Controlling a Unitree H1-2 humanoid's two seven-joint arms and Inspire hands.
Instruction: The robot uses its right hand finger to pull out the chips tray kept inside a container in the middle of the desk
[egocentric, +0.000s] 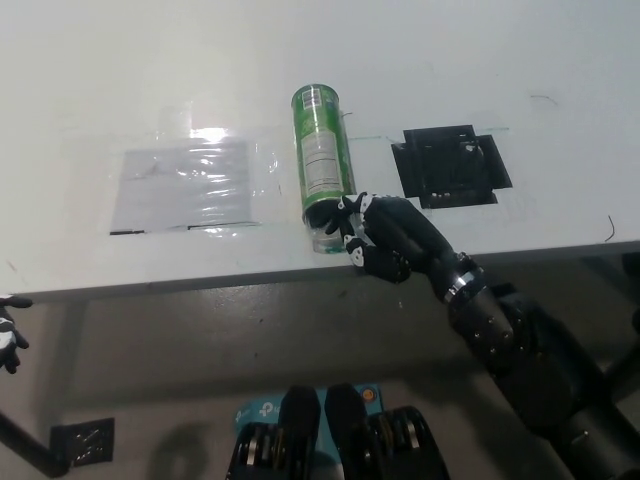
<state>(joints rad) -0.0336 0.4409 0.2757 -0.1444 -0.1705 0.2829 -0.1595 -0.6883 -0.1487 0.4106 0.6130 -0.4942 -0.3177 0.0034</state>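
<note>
- The black and white left robot hand (8, 338) shows only at the far lower left edge of the view, below the desk's front edge and well apart from the green can; most of it is cut off, so I cannot tell whether it is spread or closed.
- A shiny clear plastic sheet (185, 183) lies flat on the white desk (450, 60), to the left of the can.
- The green cylindrical chips container (323, 166) lies on its side in the middle of the desk, its open clear end toward the front edge. The tray inside cannot be made out.
- The black right robot hand (377, 238) is at the can's open end, fingers curled and touching its mouth.
- A black square patch (452, 166) lies flat to the right of the can.
</note>
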